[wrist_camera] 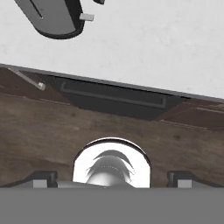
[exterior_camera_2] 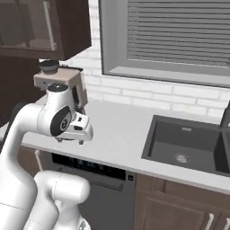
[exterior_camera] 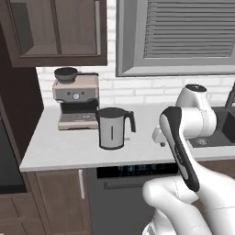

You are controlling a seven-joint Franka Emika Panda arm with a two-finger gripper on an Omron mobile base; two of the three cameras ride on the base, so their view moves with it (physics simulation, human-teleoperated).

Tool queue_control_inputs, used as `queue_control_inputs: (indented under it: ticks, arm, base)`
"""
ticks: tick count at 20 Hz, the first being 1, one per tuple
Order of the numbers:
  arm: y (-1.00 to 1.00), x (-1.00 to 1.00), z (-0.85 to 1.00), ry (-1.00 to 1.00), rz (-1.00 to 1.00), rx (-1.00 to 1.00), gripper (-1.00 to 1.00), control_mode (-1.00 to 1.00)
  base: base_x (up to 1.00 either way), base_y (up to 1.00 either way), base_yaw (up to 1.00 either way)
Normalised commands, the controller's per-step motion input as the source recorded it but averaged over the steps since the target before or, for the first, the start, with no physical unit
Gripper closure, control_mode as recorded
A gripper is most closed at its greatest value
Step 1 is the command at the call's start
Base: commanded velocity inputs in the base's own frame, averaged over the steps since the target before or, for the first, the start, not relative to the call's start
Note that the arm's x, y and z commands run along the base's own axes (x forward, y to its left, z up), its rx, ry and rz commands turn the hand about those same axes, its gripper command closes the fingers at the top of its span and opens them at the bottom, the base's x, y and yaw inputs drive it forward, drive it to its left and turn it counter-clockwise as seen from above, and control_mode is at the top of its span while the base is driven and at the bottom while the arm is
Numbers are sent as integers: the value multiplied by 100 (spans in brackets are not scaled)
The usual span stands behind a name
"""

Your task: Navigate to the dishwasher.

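Observation:
The dishwasher (exterior_camera: 120, 202) sits under the counter straight ahead, a grey front with a black control strip and a bar handle. It also appears in the right base view, where the dishwasher (exterior_camera_2: 104, 194) is partly behind my arm. From above, the dishwasher (wrist_camera: 114, 98) shows as a dark panel below the counter edge. My gripper (exterior_camera: 159, 137) hangs over the counter's front edge above it. The gripper (exterior_camera_2: 70, 139) points downward. In the hand view the gripper (wrist_camera: 113, 178) is open, its fingertips (wrist_camera: 43, 177) wide apart with nothing between them.
A grey kettle (exterior_camera: 112, 128) and a coffee machine (exterior_camera: 77, 100) stand on the white counter (exterior_camera: 59, 149) to the left. A dark sink (exterior_camera_2: 187, 143) lies to the right. Brown wooden cabinet doors (exterior_camera: 58, 202) flank the dishwasher. An upper cabinet (exterior_camera: 55, 30) and a shuttered window (exterior_camera_2: 179, 33) are above.

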Motion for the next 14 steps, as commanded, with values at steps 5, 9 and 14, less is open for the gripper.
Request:
queue_control_inputs:
  ticks: [5, 9, 14]
  arm:
    - [0, 0, 0, 0, 0, 0, -100, 100]
    - [0, 0, 0, 0, 0, 0, -100, 100]
    - [0, 0, 0, 0, 0, 0, -100, 100]
  base:
    - [40, 26, -13]
    - [29, 29, -12]
    - [31, 32, -10]
